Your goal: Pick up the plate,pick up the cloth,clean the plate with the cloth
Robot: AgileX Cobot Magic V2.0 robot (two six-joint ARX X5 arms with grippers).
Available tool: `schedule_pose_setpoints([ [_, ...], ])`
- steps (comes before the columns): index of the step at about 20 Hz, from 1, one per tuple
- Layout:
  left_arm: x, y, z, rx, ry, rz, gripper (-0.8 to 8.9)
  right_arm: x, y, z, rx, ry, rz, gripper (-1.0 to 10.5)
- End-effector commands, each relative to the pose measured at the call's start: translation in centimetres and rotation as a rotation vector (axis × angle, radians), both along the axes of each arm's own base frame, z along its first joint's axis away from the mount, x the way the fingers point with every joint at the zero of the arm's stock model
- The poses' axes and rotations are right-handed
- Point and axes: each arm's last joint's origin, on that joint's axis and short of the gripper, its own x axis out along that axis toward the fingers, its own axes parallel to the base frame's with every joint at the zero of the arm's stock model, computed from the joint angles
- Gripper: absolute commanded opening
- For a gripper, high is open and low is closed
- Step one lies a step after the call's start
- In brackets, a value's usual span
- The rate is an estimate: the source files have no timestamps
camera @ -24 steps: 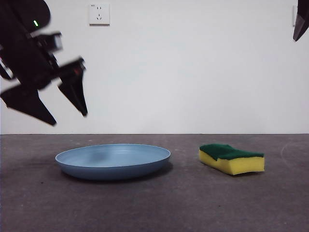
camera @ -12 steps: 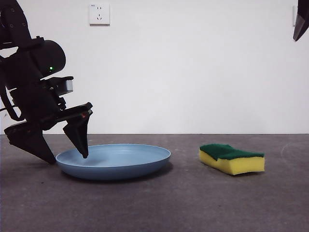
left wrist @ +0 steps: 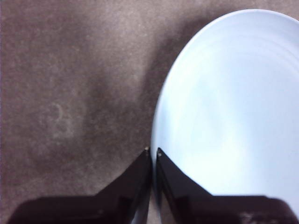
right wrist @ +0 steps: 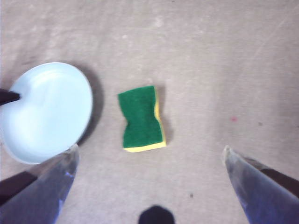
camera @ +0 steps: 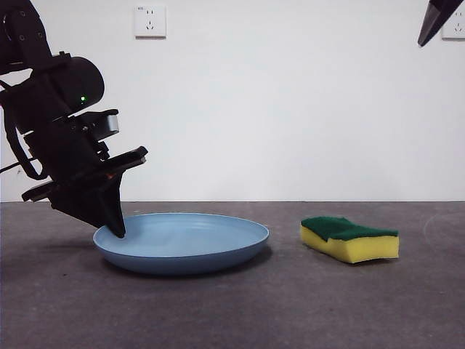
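Note:
The light-blue plate (camera: 190, 240) lies on the dark table, left of centre. My left gripper (camera: 116, 230) has come down on the plate's left rim. In the left wrist view its jaws (left wrist: 153, 152) are closed together with the rim of the plate (left wrist: 233, 102) pinched between them. The cloth is a yellow sponge with a green top (camera: 349, 238). It lies flat to the right of the plate, apart from it. My right gripper (right wrist: 150, 148) is open and empty, high above the sponge (right wrist: 140, 116) and the plate (right wrist: 46, 112). Only its tip (camera: 434, 22) shows in the front view.
A white wall with a socket (camera: 150, 22) stands behind the grey table (camera: 305, 305). A second socket (camera: 456, 25) shows at the top right edge.
My left gripper has dropped from above the table to the plate's left rim and closed on it. The plate has shifted a little to the right. The sponge has not moved.

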Motion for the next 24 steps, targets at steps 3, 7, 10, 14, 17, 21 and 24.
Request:
schedule_pose_setpoints([
  [3,-0.8,0.3,2.9,-0.001,-0.093,-0.03,-0.09,0.8,1.0,0.2,-0.004,0.024,0.055,5.3],
  [7,-2.6,0.9,9.3,-0.033,-0.209,-0.056,-0.09,3.6,3.9,0.0,-0.033,0.083,0.176,5.3],
  [10,-4.4,1.4,13.4,-0.026,-0.274,-0.078,-0.09,6.2,6.1,-0.9,-0.08,0.12,0.253,5.3],
  [14,-7.0,2.1,16.7,-0.018,-0.367,-0.054,-0.09,9.7,8.6,-5.2,-0.239,0.217,0.286,5.3],
  [17,-8.2,2.5,17.5,0.006,-0.383,-0.059,-0.09,11.7,9.8,-8.2,-0.259,0.249,0.319,5.3],
  [21,-8.6,2.6,17.3,0.018,-0.341,-0.064,-0.09,13.4,10.6,-11.0,-0.305,0.263,0.329,5.3],
  [24,-8.7,2.6,17.3,0.019,-0.334,-0.064,-0.09,14.0,10.8,-12.7,-0.322,0.296,0.327,5.3],
])
